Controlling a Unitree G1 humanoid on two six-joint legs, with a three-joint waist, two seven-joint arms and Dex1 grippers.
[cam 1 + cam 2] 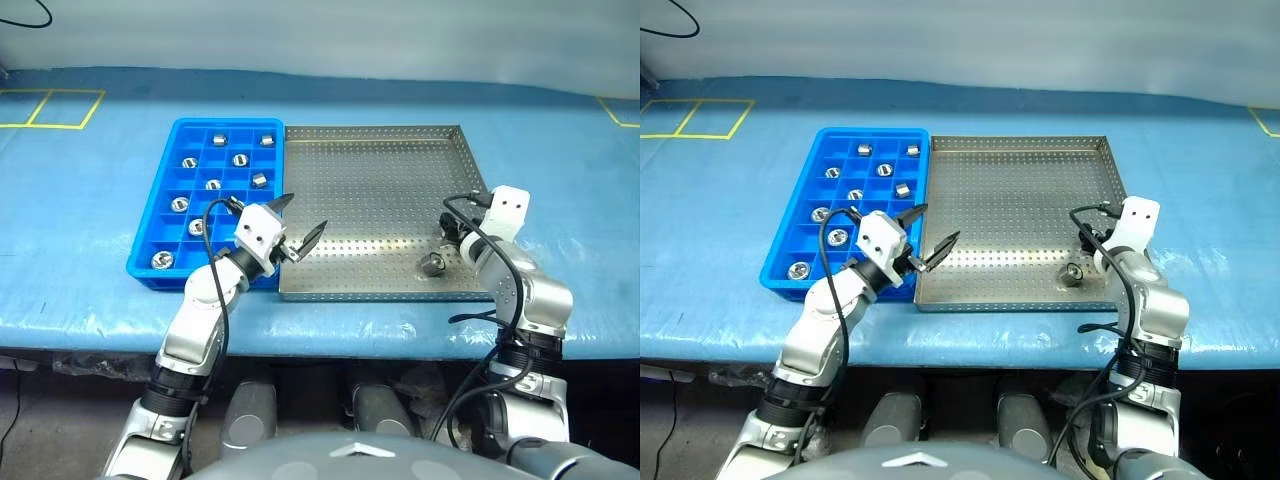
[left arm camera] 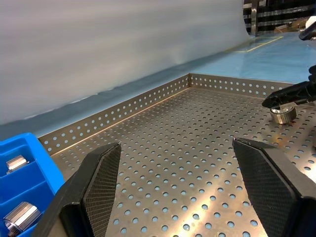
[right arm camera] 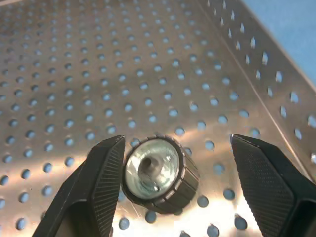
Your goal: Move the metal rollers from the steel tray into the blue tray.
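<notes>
From the head views we count ten small shiny silver metal rollers: nine sit in compartments of the bright blue rectangular plastic compartment tray (image 1: 150, 255), and one roller (image 1: 433, 263) lies on the large square perforated steel tray (image 1: 370, 180), at about 4 o'clock on its floor, near the front rim. The two trays sit side by side, touching, on the blue-covered table (image 1: 90, 190). We see the left gripper (image 1: 300, 226) over the seam between the trays with its two black fingers spread apart and nothing between them. The right gripper (image 1: 447, 228) hangs at roughly 1 o'clock from the lone roller.

In the left wrist view, the fingers (image 2: 98, 182) stand wide apart over bare perforated floor; two rollers show in the blue tray's (image 2: 29, 173) compartments, and the lone roller (image 2: 283, 114) lies far off under the other gripper.

In the right wrist view, the roller (image 3: 159, 172) lies on its side between the open fingers (image 3: 101, 173), just beside one and well clear of the other.
</notes>
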